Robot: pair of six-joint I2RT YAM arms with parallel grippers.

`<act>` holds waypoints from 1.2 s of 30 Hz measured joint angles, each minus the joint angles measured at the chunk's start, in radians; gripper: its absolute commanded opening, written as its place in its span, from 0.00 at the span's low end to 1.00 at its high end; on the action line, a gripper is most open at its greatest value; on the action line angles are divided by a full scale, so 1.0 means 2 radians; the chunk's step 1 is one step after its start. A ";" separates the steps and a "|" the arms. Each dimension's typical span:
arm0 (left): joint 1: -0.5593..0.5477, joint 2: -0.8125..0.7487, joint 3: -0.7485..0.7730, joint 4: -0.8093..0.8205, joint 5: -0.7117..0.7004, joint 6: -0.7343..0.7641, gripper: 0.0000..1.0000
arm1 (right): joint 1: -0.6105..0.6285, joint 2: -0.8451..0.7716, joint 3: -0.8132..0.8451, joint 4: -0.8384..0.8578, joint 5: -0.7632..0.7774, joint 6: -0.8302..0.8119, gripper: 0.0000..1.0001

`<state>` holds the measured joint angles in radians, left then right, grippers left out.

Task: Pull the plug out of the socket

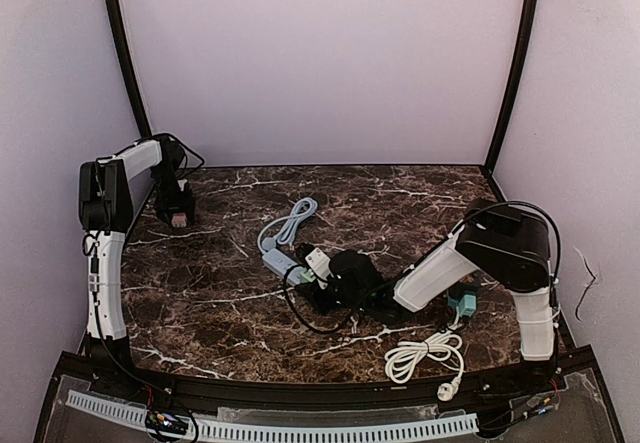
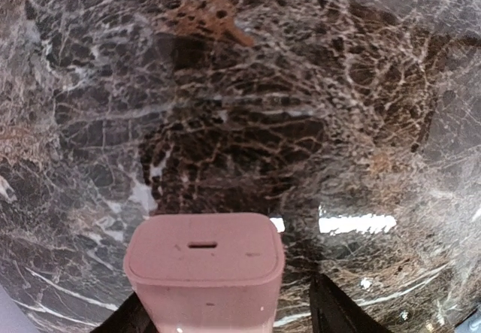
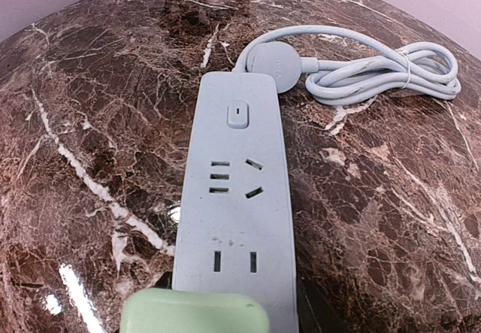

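A light blue power strip, the socket [image 3: 237, 198] [image 1: 279, 261], lies flat on the marble table. A pale green plug [image 3: 194, 312] [image 1: 303, 277] sits over the strip's near end, and my right gripper [image 3: 229, 297] [image 1: 320, 281] is shut on it. Whether its pins are in the socket is hidden. At the far left, my left gripper [image 2: 225, 314] [image 1: 178, 211] points down at the table, open around a pink charger plug [image 2: 203, 269] [image 1: 178, 220]. The left finger touches the pink plug. The right finger [image 2: 332, 312] stands apart from it with a gap.
The strip's own cord [image 3: 391, 70] [image 1: 295, 218] lies coiled behind it. A teal adapter [image 1: 462, 303] and a coiled white cable [image 1: 425, 353] lie at the front right. Walls close in the table on three sides.
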<state>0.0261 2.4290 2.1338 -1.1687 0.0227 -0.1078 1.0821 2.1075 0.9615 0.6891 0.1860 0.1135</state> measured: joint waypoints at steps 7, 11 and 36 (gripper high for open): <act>-0.001 -0.001 0.010 0.002 0.004 0.000 0.92 | 0.000 0.000 0.000 0.000 0.000 0.000 0.42; -0.003 -0.015 0.004 0.009 0.005 -0.003 0.99 | 0.000 0.000 0.000 -0.003 0.003 0.000 0.67; -0.198 -0.464 -0.443 0.293 0.099 -0.061 0.95 | 0.006 -0.131 -0.164 0.031 0.015 0.013 0.88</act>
<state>-0.3698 1.5009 1.2472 -0.5827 0.2211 -0.2306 1.0931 1.8462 0.6334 0.7509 0.2169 0.1402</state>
